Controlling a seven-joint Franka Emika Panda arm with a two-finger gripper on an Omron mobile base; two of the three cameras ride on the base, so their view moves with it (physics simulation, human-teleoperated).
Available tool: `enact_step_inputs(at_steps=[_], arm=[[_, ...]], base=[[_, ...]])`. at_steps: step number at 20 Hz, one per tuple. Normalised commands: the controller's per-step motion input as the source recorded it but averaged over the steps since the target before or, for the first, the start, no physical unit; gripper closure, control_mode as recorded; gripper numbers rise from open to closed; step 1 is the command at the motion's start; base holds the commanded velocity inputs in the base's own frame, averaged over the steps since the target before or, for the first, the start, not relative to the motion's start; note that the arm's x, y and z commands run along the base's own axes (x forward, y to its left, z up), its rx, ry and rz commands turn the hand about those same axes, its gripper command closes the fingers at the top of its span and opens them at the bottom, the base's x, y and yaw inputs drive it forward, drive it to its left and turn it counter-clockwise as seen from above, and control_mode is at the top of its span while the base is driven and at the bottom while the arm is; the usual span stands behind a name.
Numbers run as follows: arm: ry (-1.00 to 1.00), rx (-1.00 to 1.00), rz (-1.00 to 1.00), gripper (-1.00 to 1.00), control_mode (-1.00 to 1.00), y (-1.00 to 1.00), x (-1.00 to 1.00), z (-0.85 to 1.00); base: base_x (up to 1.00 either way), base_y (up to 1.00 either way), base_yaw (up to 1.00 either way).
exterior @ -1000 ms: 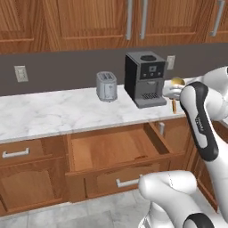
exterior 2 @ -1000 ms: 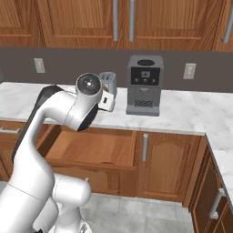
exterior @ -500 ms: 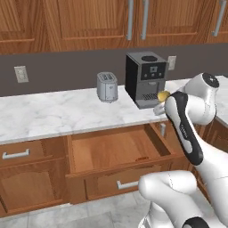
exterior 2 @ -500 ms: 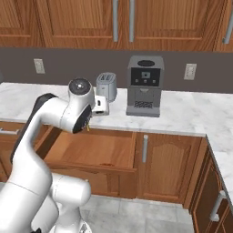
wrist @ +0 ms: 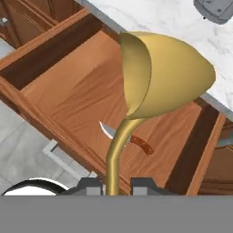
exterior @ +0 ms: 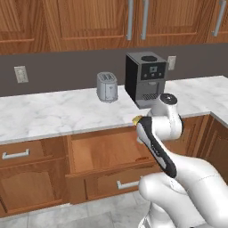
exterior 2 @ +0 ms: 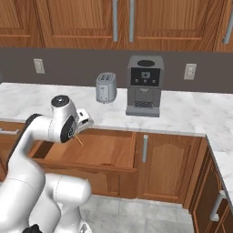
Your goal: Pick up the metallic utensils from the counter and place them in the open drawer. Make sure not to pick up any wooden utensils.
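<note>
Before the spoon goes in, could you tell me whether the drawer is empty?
Not empty: the open drawer already holds a grey-bladed knife with a reddish-brown handle on its floor.

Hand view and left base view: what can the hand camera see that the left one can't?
Hand view alone: the gold spoon's whole bowl with its handle between the dark finger tips, and a knife with a reddish-brown handle lying in the open drawer.

Left base view alone: the coffee machine and the upper cabinets.

Both: the open drawer, part of the toaster and the white marble counter.
</note>
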Motion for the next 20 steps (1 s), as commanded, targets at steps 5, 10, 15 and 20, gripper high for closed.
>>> enact_step_inputs(at_steps=[5, 10, 15, 20], arm=[[0.13, -0.3, 0.33, 1.0, -1.0, 0.27, 0.56, -0.61], [0.17, -0.18, 0.24, 1.0, -1.0, 0.06, 0.79, -0.49], [0.42, -0.17, 0.19, 1.0, -1.0, 0.16, 0.99, -0.4], [0.42, -0.27, 0.08, 1.0, -1.0, 0.34, 0.51, -0.1]], base=[[0.0, 0.0, 0.0], [0.0, 0.0, 0.0], [0.0, 0.0, 0.0], [0.0, 0.0, 0.0]])
